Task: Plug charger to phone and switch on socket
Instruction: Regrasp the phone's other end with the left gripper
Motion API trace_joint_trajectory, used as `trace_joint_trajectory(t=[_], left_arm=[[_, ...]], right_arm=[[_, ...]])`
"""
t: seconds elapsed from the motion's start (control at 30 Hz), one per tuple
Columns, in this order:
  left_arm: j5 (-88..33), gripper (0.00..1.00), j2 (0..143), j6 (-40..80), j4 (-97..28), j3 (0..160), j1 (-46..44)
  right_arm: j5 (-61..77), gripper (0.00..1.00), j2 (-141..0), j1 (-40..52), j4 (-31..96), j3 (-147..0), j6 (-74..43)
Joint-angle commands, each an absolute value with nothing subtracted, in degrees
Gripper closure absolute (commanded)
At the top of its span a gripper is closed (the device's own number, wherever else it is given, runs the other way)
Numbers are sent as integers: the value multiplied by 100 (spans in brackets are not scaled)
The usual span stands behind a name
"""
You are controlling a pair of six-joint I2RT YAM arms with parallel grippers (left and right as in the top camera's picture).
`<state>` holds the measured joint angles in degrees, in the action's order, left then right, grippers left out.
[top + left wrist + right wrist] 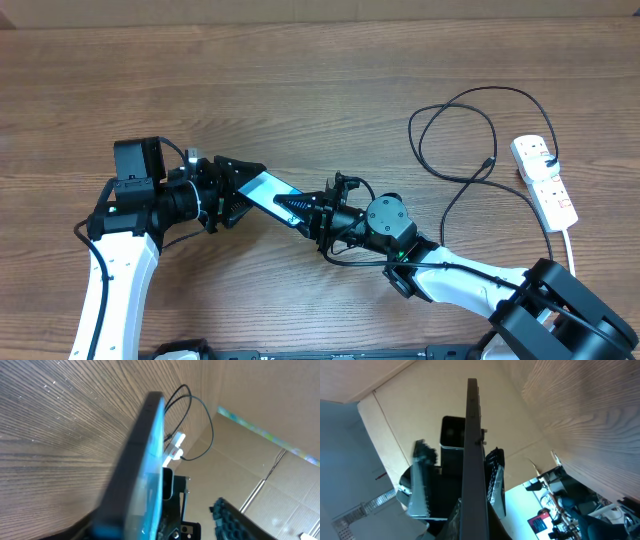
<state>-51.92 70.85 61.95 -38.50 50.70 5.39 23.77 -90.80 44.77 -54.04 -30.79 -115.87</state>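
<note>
Handover step, apparently: the right end effector [312, 212] is clamping the phone [268, 190] over the bench [320, 70] while the left end effector [232, 185] is straddling its other end (jaws apart), needing closure before fetching the charger [470, 130] near the socket [545, 178].

Overhead looks down; 2 wrist cameras share phone [142, 465].

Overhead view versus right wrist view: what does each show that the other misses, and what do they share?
Only overhead: the charger looping on the table, the socket beside it, both apart from the arms. Only right wrist: the phone seen end-on as a thin dark edge, with a gap between it and one finger of the left gripper. Both: the phone, with the left gripper astride its far end from the right gripper.
</note>
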Motion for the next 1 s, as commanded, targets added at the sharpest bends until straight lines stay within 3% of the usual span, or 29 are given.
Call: trace_joint_trajectory(t=[0.0,0.17,0.77,0.97], left_arm=[[-5118,51,7098,6224,-3830,5068,510],[-5087,63,7098,6224,-3830,5068,510],[-5054,72,7098,6219,-3833,5068,510],[-5054,82,7098,6219,-3830,5068,510]], right_arm=[[2298,96,-9056,4495,-5551,-3159,-11850],[2318,96,-9056,4512,-5546,-3159,-12027],[2359,96,-9056,4624,-5778,-3159,-12322],[2359,96,-9056,4628,-5802,-3159,-12322]])
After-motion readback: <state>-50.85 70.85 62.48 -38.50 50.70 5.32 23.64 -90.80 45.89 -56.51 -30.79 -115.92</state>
